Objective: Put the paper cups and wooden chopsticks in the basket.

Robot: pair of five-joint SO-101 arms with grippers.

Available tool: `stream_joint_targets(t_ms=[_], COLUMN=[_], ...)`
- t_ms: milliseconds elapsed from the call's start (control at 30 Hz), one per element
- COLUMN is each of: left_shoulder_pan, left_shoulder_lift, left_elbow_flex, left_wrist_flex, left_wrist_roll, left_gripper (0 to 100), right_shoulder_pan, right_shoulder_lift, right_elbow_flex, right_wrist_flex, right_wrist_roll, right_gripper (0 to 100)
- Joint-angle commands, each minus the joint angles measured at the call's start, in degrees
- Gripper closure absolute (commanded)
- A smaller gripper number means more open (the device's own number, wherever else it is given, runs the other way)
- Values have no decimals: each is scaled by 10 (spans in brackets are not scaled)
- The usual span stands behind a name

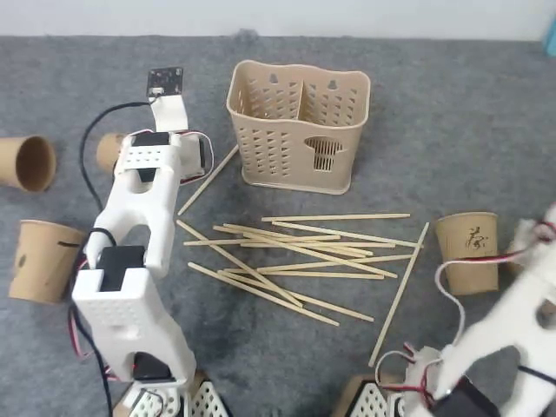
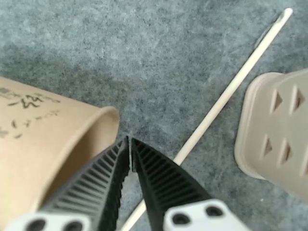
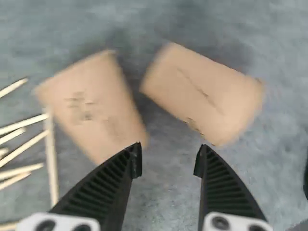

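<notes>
High view: the basket [image 1: 300,126] is seen upright at the far middle of the grey mat [image 1: 434,104]. Nothing is made out inside its compartments, as far as can be told. The wooden chopsticks [image 1: 295,256] are scattered in a loose pile on the mat in front of the basket. A stray chopstick [image 1: 208,180] lies slantwise just beside the basket's base. Paper cups are spread over the mat: a far-left cup [image 1: 26,162] on its side, a lower-left cup [image 1: 43,259], a half-hidden cup [image 1: 109,149] behind the left arm [image 1: 139,226], and a right-side cup [image 1: 467,252] past the pile.

In the left wrist view the left gripper [image 2: 130,144] is closed, with its jaws pressed together and nothing held. It is placed just beside the open rim of a cup lying on its side [image 2: 43,139], near the stray chopstick and the basket wall.

In the right wrist view the right gripper [image 3: 168,154] is partly open and empty, poised over the gap between two cups [image 3: 91,106] [image 3: 202,91] on the mat.

The task is judged barely begun. No item is confirmed in the basket, and all visible cups and chopsticks are left to be moved.
</notes>
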Motion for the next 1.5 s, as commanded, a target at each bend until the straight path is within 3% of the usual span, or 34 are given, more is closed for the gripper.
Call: stream_joint_targets(t_ms=[0, 233, 567, 900, 1067, 1233, 1467], left_shoulder_pan=[-4, -4, -4, -4, -4, -3, -2], left_shoulder_lift=[-11, -11, -11, -11, -11, -11, -11], left_elbow_flex=[-14, -14, -14, -12, -12, -12, -14], left_wrist_flex=[-6, -5, -6, -4, -5, -6, -6], left_wrist_roll=[-5, -5, -5, -5, -5, -5, -5], left_gripper=[984, 984, 984, 985, 985, 985, 986], right_shoulder_pan=[51, 88, 167, 133, 108, 97, 118], right_shoulder_lift=[5, 5, 7, 179, 243, 236, 87], right_elbow_flex=[40, 142, 150, 171, 163, 153, 142], right_wrist_flex=[-56, -175, -228, -390, -468, -462, -327], right_wrist_roll=[6, 18, 43, -1, -39, -32, 36], right_gripper=[809, 809, 809, 811, 922, 973, 990])
